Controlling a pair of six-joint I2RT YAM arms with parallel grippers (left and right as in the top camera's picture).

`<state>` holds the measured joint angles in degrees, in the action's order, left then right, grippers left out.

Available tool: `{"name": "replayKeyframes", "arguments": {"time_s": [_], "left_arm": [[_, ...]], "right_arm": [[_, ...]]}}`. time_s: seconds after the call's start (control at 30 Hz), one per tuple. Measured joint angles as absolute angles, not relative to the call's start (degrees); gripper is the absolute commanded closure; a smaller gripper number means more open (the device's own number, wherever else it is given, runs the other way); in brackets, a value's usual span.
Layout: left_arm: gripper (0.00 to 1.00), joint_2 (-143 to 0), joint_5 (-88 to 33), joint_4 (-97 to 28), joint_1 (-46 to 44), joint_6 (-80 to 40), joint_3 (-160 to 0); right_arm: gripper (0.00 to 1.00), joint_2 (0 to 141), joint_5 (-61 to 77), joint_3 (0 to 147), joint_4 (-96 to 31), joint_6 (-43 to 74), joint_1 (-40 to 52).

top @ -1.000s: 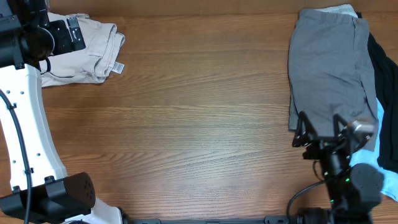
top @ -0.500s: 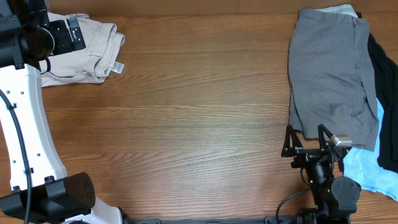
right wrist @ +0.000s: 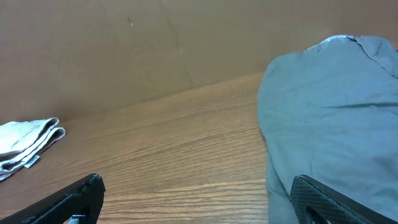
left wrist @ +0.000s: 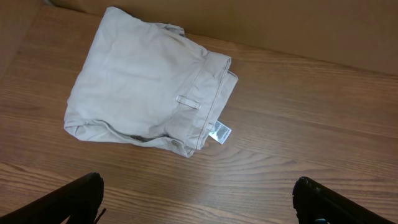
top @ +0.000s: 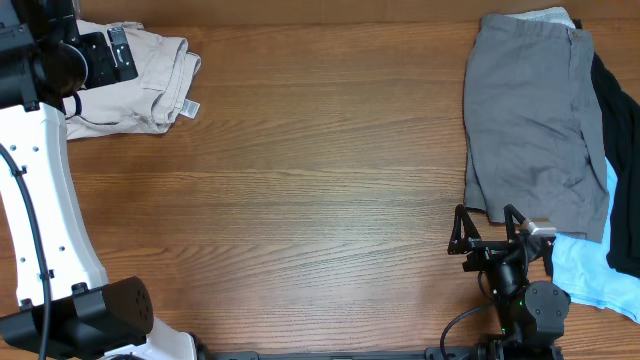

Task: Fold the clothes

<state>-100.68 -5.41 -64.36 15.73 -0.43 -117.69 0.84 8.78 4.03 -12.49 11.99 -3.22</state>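
The pale beige shorts [top: 140, 85] lie folded at the table's far left, white label [top: 188, 108] at their near right corner. In the left wrist view they lie [left wrist: 149, 87] ahead of my left gripper [left wrist: 199, 194], which is wide open and empty over bare wood. The grey shorts [top: 530, 120] lie spread at the far right, over a black garment [top: 622, 150] and a light-blue one [top: 585, 272]. My right gripper [top: 485, 226] is open and empty just in front of the grey shorts' near left corner. In the right wrist view [right wrist: 196, 194] its right finger overlaps the grey shorts [right wrist: 336, 112].
The wooden table [top: 300, 200] stretches between the two piles. My left arm's white link [top: 45, 200] and base stand along the left edge. A pale garment edge [top: 548, 15] shows under the grey shorts at the back.
My right gripper has moved left and toward the front edge, off the grey shorts' corner, staying open. The left arm and the clothes have not moved.
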Motion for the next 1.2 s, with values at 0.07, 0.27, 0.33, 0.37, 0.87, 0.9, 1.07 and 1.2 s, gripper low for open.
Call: {"name": "replayKeyframes", "arguments": {"time_s": [0.07,0.27,0.33,0.37,0.87,0.9,1.07,1.2], "left_arm": [[0.00,-100.7,-5.4,-64.4,15.7,-0.4,-117.7],[0.00,-100.7,-5.4,-64.3,15.7,-0.4,-117.7],[0.00,-100.7,-5.4,-64.3,15.7,-0.4,-117.7],[0.00,-100.7,-5.4,-64.3,15.7,-0.4,-117.7],[0.00,-100.7,-5.4,-64.3,15.7,-0.4,-117.7],[0.00,-100.7,-5.4,-64.4,15.7,-0.4,-117.7],[0.00,-100.6,-5.4,-64.6,15.7,-0.4,-117.7],[0.00,-98.4,-5.4,-64.8,15.7,-0.4,-117.6]], "right_arm": [[0.00,0.8,8.8,4.0,-12.4,12.0,-3.2],[0.00,0.8,8.8,3.9,-11.1,12.0,-3.2],[0.00,0.8,8.8,3.9,-11.1,11.9,-3.2],[0.00,0.8,8.8,3.8,-11.1,12.0,-3.2],[0.00,0.8,8.8,3.7,-11.1,12.0,-3.2],[0.00,0.8,8.8,3.7,-11.1,12.0,-3.2],[0.00,0.8,8.8,3.7,-11.1,12.0,-3.2],[0.00,0.8,8.8,3.7,-11.1,12.0,-3.2]]}}
